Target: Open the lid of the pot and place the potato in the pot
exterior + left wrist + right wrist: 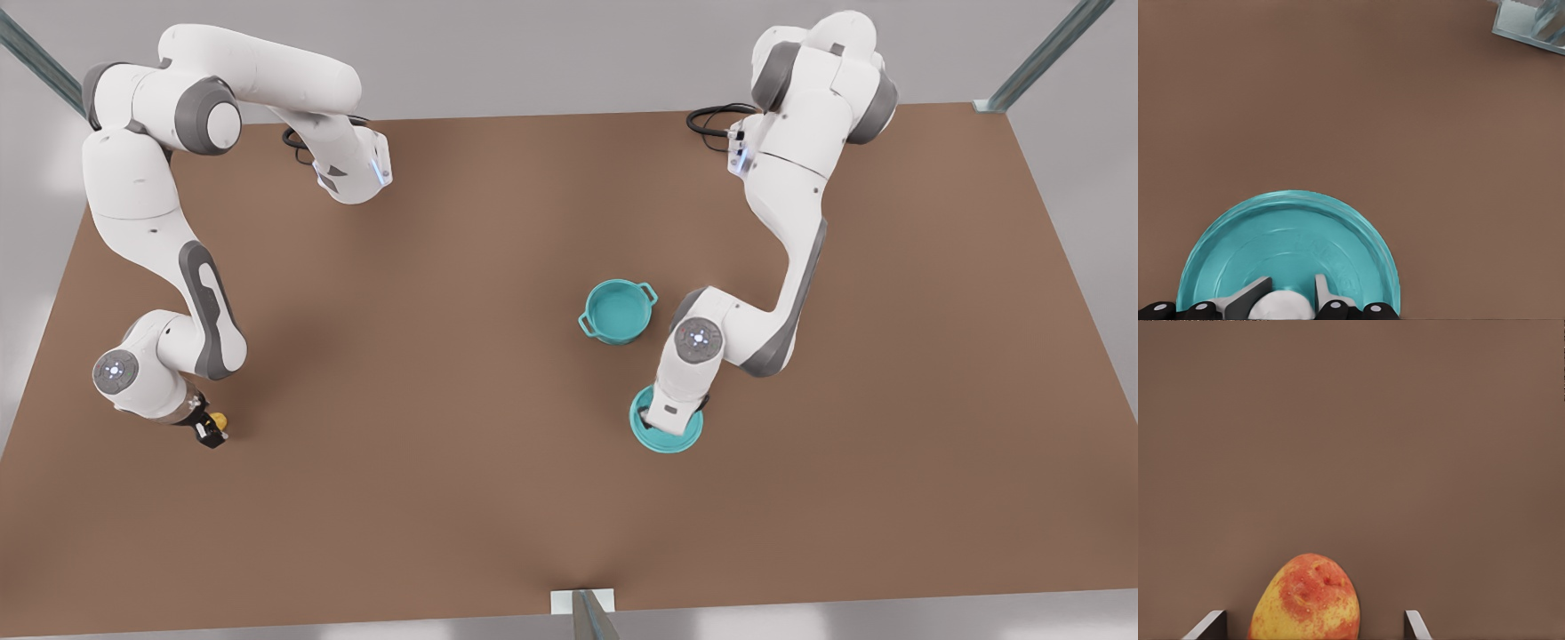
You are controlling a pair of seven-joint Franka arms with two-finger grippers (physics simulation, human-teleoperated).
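1. Potato (1306, 600) lies on the brown table (444, 356) at the front view's far left, between the spread fingers of the right gripper (212, 430), neither finger touching it.
2. Pot lid (1288, 250) is held a little above the table, just beside the uncovered pot (619, 311).
3. Left gripper (1286, 303) sits over the lid, fingers clenching the white knob (1279, 307).

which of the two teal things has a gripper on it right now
The pot lid, a little above the table: the left gripper straddles its white knob. The open pot stands apart, untouched.
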